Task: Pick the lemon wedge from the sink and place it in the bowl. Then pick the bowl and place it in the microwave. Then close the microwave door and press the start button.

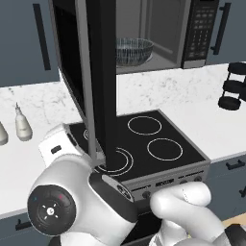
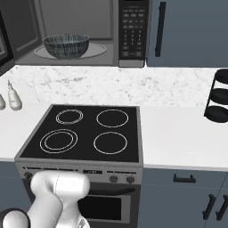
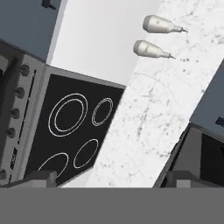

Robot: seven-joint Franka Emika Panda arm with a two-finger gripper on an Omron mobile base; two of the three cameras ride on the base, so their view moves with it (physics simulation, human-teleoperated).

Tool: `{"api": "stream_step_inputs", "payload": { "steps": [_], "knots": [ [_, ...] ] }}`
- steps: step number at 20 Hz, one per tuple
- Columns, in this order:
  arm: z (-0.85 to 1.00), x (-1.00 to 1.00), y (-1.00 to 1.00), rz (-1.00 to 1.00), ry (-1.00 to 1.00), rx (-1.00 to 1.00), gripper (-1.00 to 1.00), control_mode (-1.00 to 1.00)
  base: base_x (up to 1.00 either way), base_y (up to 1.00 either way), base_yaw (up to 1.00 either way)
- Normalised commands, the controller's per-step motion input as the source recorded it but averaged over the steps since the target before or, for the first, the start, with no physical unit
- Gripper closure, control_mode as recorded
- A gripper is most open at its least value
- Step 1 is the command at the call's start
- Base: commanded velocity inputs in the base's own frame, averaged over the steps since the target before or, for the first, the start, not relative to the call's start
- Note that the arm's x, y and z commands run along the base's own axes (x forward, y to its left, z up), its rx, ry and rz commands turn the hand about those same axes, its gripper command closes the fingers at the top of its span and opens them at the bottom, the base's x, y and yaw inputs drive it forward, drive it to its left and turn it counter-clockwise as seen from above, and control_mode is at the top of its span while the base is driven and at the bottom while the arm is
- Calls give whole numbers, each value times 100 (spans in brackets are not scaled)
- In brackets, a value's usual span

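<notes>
The microwave (image 1: 202,33) (image 2: 131,31) stands open, with the blue-black streaked bowl (image 1: 133,50) (image 2: 67,45) on its turntable. The microwave door (image 1: 96,72) swings far out over the stovetop; its edge also shows in the lower right of the hand view (image 3: 201,153). My gripper (image 3: 111,180) is open with nothing between its fingertips; it looks down past the door's edge at counter and stovetop. The white wrist (image 1: 60,144) sits just left of the door's lower corner. The lemon wedge is hidden and the sink is out of view.
A black four-ring stovetop (image 1: 144,144) (image 2: 89,129) (image 3: 74,127) lies below the microwave. Two small pale dispensers (image 1: 21,125) (image 2: 14,98) (image 3: 153,48) stand on the marble counter at the left. A black tiered rack (image 1: 233,86) (image 2: 219,98) stands at the right.
</notes>
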Motion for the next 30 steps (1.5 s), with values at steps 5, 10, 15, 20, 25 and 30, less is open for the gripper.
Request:
{"api": "stream_step_inputs", "payload": {
  "steps": [5,10,15,20,25,30],
  "knots": [
    [36,4,-99,-3,-23,1,-100,-100,0,0,0],
    [26,19,-100,0,-19,5,-100,-100,0,0,0],
    [23,92,-100,0,-4,6,-100,-100,0,0,0],
    [17,100,-100,-4,4,9,-100,-100,0,0,0],
    [13,100,-75,-11,14,8,-100,-100,0,0,0],
    [32,100,-44,-6,17,11,-100,-100,0,0,0]
  ]
}}
